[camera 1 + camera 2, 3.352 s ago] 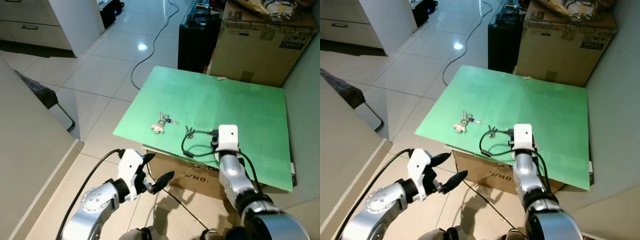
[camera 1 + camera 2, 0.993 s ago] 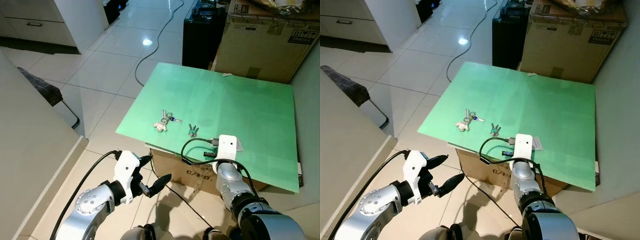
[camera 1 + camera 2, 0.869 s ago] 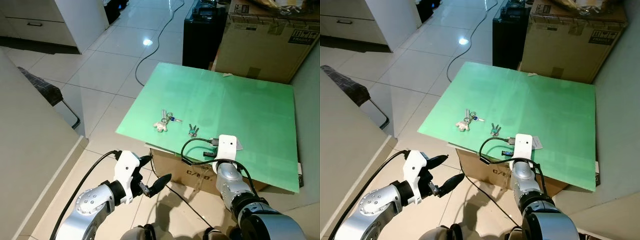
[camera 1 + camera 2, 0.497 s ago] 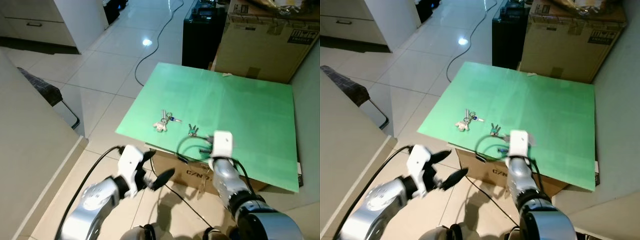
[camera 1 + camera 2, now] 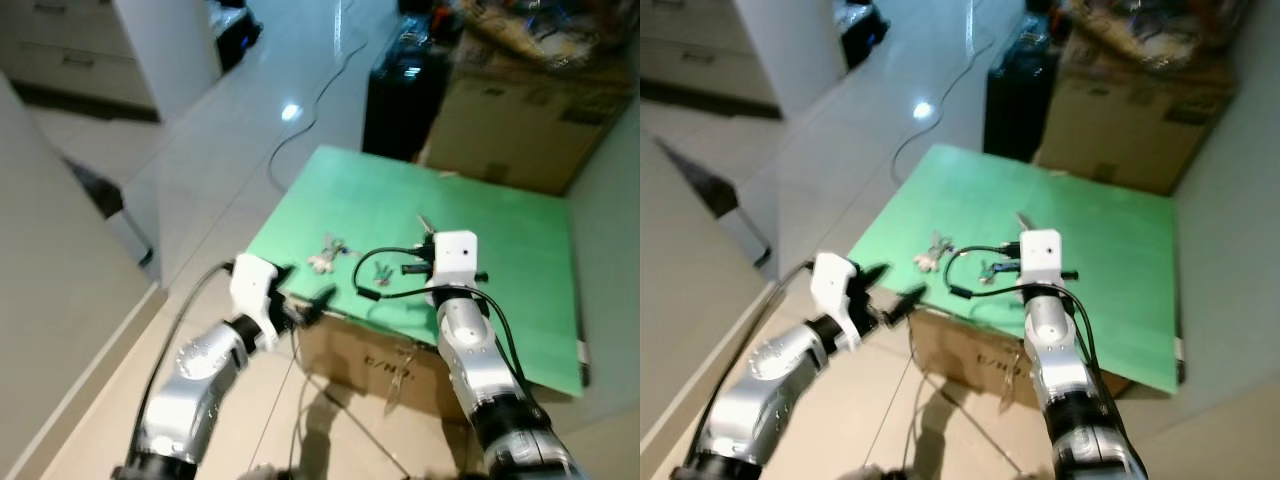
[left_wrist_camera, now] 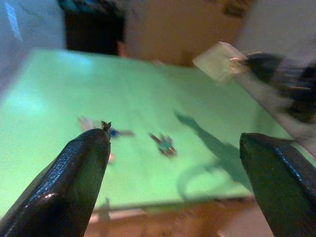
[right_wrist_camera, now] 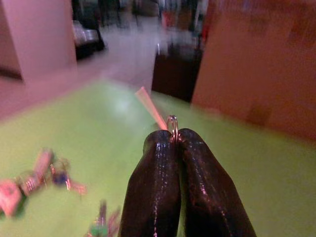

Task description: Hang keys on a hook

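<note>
Right gripper (image 7: 174, 143) pinching a key ring (image 7: 172, 126) above the green bench (image 5: 500, 240); lifting step, hook next to find.

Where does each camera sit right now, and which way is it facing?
Head eyes: high, facing down at the flat green board; both silver arms show.
Left wrist: low at the board's near edge, looking across it between the fingers of the open left gripper.
Right wrist: above the board, along the shut right gripper pinching a small metal ring.
Shared: every view catches the two loose key bunches.
</note>
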You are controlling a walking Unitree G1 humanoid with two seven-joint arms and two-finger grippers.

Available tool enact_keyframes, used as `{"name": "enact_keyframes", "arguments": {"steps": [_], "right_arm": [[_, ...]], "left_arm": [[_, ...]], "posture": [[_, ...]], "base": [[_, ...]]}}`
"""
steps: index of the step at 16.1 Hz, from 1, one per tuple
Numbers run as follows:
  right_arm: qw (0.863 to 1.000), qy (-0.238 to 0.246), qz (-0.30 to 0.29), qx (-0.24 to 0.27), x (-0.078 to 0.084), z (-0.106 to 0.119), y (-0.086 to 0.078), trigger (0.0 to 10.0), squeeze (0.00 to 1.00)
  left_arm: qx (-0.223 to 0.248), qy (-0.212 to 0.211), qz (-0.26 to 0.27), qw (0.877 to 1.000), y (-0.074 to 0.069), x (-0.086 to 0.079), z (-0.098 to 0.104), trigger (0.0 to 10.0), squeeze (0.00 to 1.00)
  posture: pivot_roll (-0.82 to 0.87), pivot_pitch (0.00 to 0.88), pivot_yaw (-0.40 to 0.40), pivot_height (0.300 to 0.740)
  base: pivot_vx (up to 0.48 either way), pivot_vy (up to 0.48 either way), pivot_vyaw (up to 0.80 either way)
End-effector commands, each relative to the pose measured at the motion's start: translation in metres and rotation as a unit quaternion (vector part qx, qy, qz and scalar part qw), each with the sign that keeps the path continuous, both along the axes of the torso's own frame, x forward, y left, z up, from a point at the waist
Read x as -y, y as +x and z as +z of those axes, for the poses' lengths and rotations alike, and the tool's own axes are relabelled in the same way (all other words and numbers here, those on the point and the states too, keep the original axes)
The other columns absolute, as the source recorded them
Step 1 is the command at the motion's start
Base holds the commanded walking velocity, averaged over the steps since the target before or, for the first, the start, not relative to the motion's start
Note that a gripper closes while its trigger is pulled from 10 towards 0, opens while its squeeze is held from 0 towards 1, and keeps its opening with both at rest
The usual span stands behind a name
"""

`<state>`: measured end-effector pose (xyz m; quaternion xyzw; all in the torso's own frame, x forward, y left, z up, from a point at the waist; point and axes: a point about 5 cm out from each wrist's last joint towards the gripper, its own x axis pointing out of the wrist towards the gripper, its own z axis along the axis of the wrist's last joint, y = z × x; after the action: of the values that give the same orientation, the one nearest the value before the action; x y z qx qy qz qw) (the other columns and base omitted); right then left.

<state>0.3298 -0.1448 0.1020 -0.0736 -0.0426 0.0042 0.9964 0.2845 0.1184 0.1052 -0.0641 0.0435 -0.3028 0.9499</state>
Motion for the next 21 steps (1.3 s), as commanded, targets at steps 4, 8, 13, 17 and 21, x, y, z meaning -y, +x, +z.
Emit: {"name": "enact_keyframes", "arguments": {"steps": [4,8,13,17,21], "right_arm": [[0.992,0.023,0.016,0.123,0.007,0.026,-0.052,10.0,0.00],[0.998,0.051,0.015,0.026,0.021,0.003,-0.070,10.0,0.00],[0.998,0.051,-0.003,-0.029,0.016,-0.012,-0.060,10.0,0.00],[0.995,0.083,0.018,-0.052,0.006,-0.016,-0.056,10.0,0.00],[0.993,0.096,0.021,-0.069,0.012,-0.021,-0.051,10.0,0.00]], "left_arm": [[0.048,0.036,0.121,0.991,-0.003,-0.049,0.022,10.0,0.00],[0.063,0.056,0.177,0.981,-0.008,-0.049,0.021,10.0,0.00],[0.015,0.048,0.191,0.980,0.000,-0.045,-0.001,10.0,0.00],[0.022,0.027,0.184,0.982,0.006,-0.040,0.005,10.0,0.00],[0.026,0.033,0.177,0.983,0.009,-0.038,0.003,10.0,0.00]], "posture": [[-0.02,0.000,0.068,0.740],[-0.01,0.000,0.050,0.740],[-0.04,0.000,0.061,0.740],[-0.01,0.000,0.064,0.740],[0.01,0.000,0.040,0.740]], "base": [[0.000,0.000,0.00],[0.000,0.000,0.00],[0.000,0.000,0.00],[0.000,0.236,0.24],[0.000,0.479,0.00]]}}
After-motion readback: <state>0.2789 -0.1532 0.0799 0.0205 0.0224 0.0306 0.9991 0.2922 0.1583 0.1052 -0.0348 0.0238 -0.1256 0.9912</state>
